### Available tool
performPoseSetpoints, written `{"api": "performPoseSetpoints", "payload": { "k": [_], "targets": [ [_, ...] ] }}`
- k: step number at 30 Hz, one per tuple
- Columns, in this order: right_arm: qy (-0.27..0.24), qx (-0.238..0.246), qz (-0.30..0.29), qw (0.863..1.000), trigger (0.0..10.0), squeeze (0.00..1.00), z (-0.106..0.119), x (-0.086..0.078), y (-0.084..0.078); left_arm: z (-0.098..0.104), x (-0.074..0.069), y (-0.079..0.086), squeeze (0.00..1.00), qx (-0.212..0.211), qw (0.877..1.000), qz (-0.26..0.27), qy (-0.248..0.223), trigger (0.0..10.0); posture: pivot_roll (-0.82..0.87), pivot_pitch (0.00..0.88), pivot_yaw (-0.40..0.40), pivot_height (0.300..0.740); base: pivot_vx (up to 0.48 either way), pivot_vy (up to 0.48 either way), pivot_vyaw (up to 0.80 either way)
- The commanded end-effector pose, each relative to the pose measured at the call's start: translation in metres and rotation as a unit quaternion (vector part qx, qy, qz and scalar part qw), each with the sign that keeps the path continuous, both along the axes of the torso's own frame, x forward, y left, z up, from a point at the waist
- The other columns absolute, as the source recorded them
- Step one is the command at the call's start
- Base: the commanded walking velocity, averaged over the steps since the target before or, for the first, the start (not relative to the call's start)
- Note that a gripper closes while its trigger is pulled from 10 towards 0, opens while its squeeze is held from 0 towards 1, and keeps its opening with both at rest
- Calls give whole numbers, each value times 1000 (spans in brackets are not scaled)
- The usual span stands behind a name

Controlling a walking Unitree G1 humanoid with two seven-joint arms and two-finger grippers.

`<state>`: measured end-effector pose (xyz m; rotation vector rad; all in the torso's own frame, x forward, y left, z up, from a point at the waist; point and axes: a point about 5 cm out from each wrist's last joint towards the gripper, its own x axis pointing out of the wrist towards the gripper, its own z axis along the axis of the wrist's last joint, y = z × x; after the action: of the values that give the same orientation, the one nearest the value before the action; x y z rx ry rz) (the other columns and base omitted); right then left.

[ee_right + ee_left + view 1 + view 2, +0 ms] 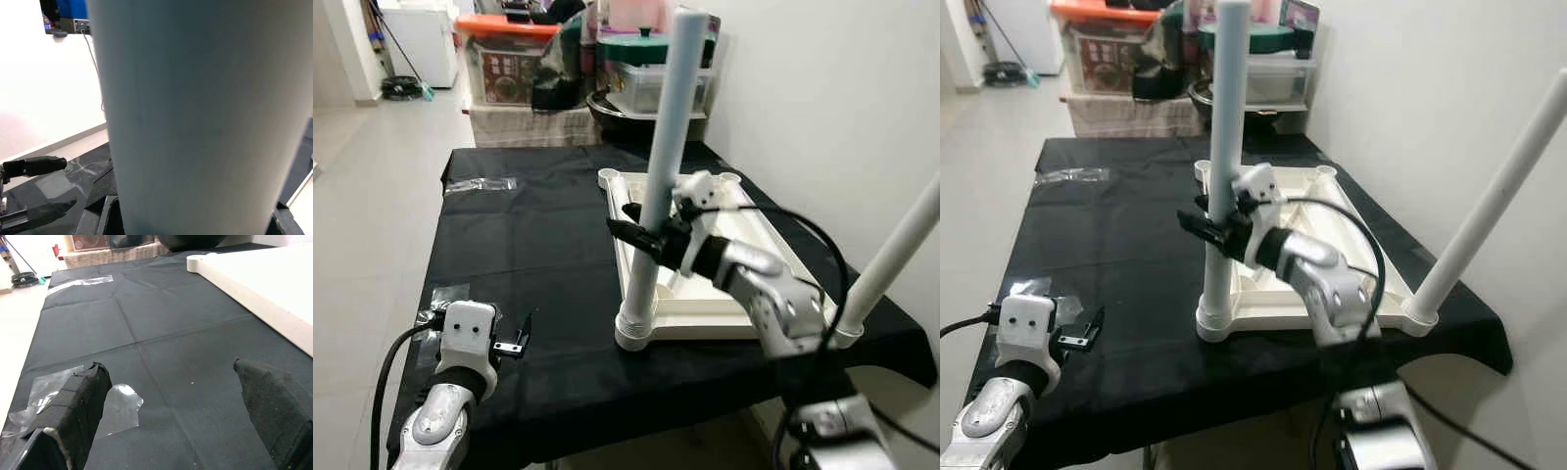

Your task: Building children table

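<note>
Black cloth covers the work table [538, 245], storage boxes [509, 59] behind it. White tabletop [759, 235] lies upside down; right gripper [641, 235] is clamped around the near-left leg [656, 186], which stands in its corner socket just below the fingers. Second leg [891, 259] stands at the near-right corner. Left gripper [514, 343] hovers spread wide, holding nothing. Step: seating this leg. Next likely needs a firm downward press or twist, then release.

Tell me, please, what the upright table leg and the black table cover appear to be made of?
The table leg, clamped by the right gripper, looks like smooth white moulded plastic, matt and seamless. The black cover looks like thin non-woven fabric or sheeting: dull, with fold creases.
</note>
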<state>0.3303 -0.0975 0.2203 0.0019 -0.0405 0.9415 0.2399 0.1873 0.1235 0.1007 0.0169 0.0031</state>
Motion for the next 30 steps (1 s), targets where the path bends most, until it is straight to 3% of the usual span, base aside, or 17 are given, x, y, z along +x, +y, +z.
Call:
{"api": "performPoseSetpoints", "payload": {
  "k": [1, 6, 15, 20, 22, 23, 26, 27, 29, 30],
  "targets": [
    [82, -30, 3, 996, 10000, 0, -36, -6, 5, -2, 1, -1, 0, -1, 1000, -3, 2, 10000, 56, 0, -78, 740, 0, 0, 0],
    [70, -37, -17, 997, 10000, 0, -42, -11, 10, -1, 2, 0, 0, -1, 1000, -1, 0, 10000, 56, 0, -76, 740, 0, 0, 0],
    [92, -54, -32, 994, 10000, 0, -51, -15, 12, -3, 2, 0, 0, 0, 1000, -3, 4, 10000, 54, 0, -77, 740, 0, 0, 0],
    [133, -87, -110, 981, 10000, 0, -63, -6, 6, -4, 1, 0, 0, -1, 1000, -1, 5, 10000, 55, 0, -80, 740, 0, 0, 0],
    [156, -99, -198, 963, 10000, 0, -74, 4, -4, -4, 1, 0, 0, 0, 1000, 0, 6, 10000, 55, 0, -82, 740, 0, 0, 0],
    [156, -99, -198, 963, 10000, 0, -74, 4, -4, -4, 1, 0, 0, 0, 1000, 0, 6, 10000, 55, 0, -82, 740, 0, 0, 0],
    [188, -102, -322, 922, 10000, 0, -90, 9, -23, -4, 0, 0, 0, 0, 1000, 2, 6, 10000, 60, 0, -87, 740, 0, 0, 0],
    [188, -102, -322, 922, 10000, 0, -90, 9, -23, -4, 0, 0, 0, 0, 1000, 2, 6, 10000, 60, 0, -87, 740, 0, 0, 0],
    [180, -82, -386, 901, 10000, 0, -92, 10, -36, -3, -1, 2, 0, 1, 1000, 6, 4, 10000, 59, 0, -87, 740, 0, 0, 0],
    [180, -82, -386, 901, 10000, 0, -92, 10, -36, -3, -1, 2, 0, 1, 1000, 6, 4, 10000, 59, 0, -87, 740, 0, 0, 0]
  ]
}}
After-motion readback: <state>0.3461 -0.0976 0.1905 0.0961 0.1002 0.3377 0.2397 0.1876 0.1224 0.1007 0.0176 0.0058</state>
